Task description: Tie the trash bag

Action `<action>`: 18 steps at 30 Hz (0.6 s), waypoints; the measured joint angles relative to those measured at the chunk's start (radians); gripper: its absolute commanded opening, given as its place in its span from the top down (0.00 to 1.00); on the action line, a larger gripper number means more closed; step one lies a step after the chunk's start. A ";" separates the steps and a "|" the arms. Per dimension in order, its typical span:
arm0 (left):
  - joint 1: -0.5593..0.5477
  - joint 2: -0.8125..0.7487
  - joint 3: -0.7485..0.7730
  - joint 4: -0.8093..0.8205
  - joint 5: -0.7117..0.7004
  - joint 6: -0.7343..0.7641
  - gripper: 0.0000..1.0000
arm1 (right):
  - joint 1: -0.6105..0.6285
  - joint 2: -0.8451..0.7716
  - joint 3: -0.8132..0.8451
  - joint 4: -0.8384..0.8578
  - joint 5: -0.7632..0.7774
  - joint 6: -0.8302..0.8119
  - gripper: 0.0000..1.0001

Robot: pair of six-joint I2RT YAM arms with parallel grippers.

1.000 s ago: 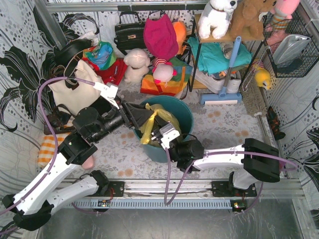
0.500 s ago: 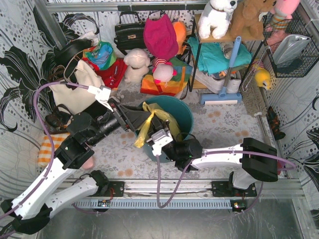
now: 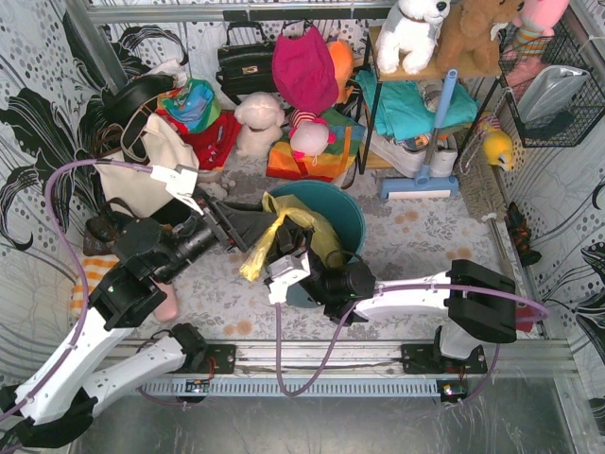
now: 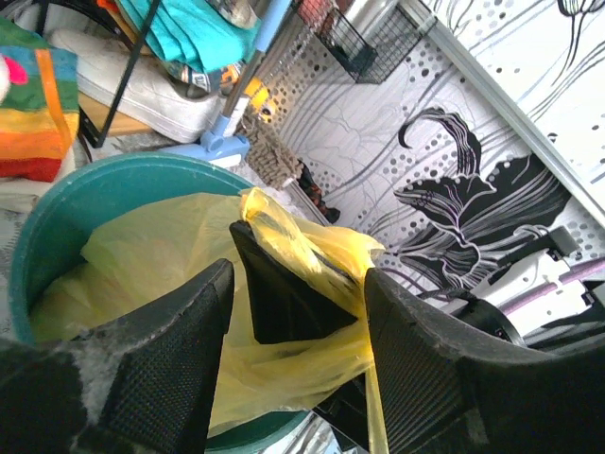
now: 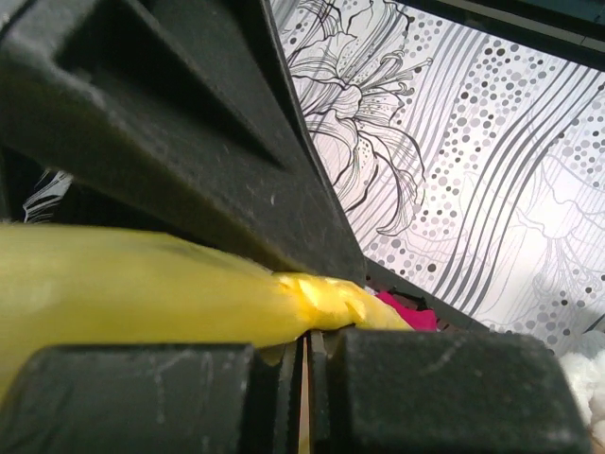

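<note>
From above, you see the trash bag [image 3: 317,227] sitting in the teal bin [image 3: 352,213] on the patterned surface [image 3: 425,236]. A twisted yellow strip of it stretches over the bin's near-left rim. Your right hand [image 3: 276,260] is clenched on that strip, and your left hand [image 3: 257,227] reaches in from the left, just beside it.

In the left wrist view, your left hand [image 4: 301,284] is released. Its fingers [image 4: 170,350] spread to either side of the strip and your right hand's black finger, grasping nothing. The bag lines the bin behind.

In the right wrist view, your right hand [image 5: 306,352] pinches the yellow plastic tight, and your left hand's black finger sits close above it.
</note>
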 measured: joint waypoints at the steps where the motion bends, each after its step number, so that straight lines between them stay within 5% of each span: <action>1: 0.000 -0.004 0.004 -0.009 -0.013 0.002 0.33 | 0.000 0.001 0.002 0.000 -0.005 -0.003 1.00; 18: -0.006 0.040 0.121 -0.029 -0.165 -0.045 0.36 | 0.000 0.001 0.002 0.000 -0.034 -0.015 1.00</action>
